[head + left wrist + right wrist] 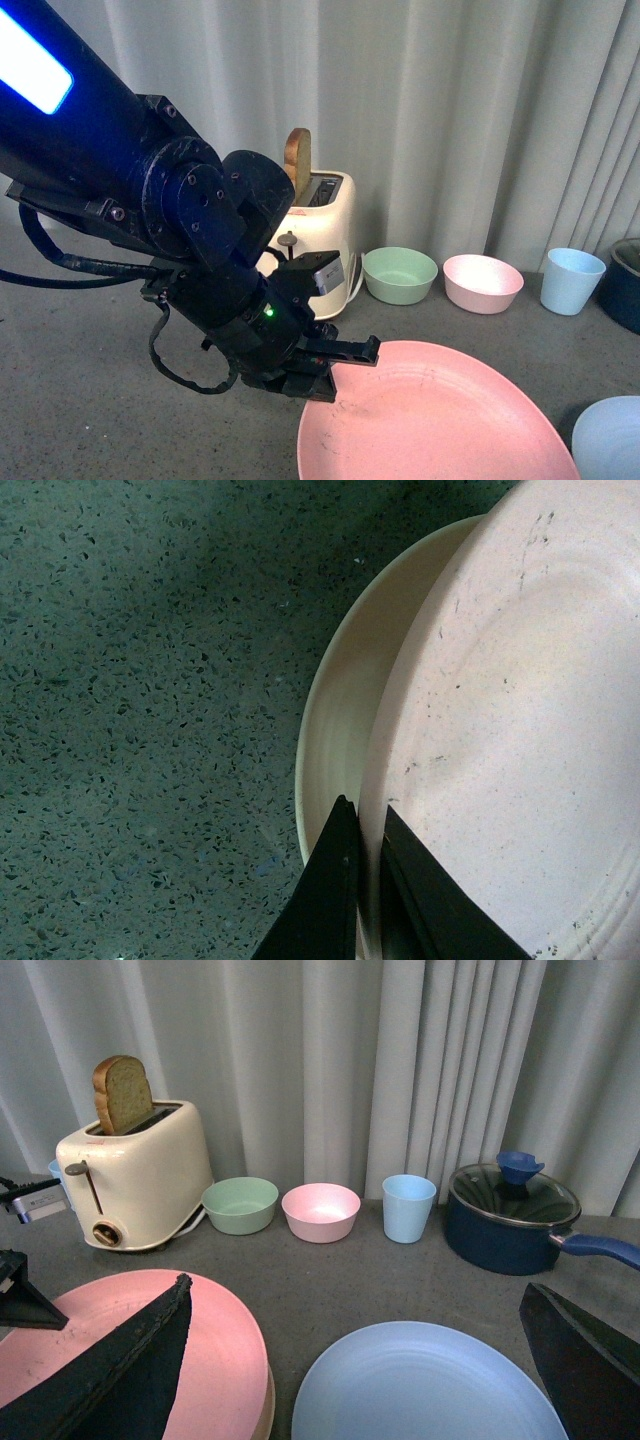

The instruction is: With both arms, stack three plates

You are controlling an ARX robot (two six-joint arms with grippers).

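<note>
Left gripper [335, 372] clamped on the rim of the pink plate [440, 420]; cream plate [335, 710] just beneath. Right gripper [355, 1290] spread wide, holding nothing, above the blue plate [430, 1390]. Behind: toaster [322, 240], green bowl [400, 274], pink bowl [483, 283], cup [571, 281], pot [510, 1218].

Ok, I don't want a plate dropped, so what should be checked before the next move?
1. Left gripper clamped on the pink plate's rim: ok, jaws on either side of it.
2. Pink plate centred over the cream plate: not ok, cream shows along one side.
3. Pink plate resting on the cream plate: cannot tell.
4. Right gripper free for the blue plate: ok, open, holding nothing.
5. Bowls, cup and toaster clear of the plates: ok, all back by the curtain.
</note>
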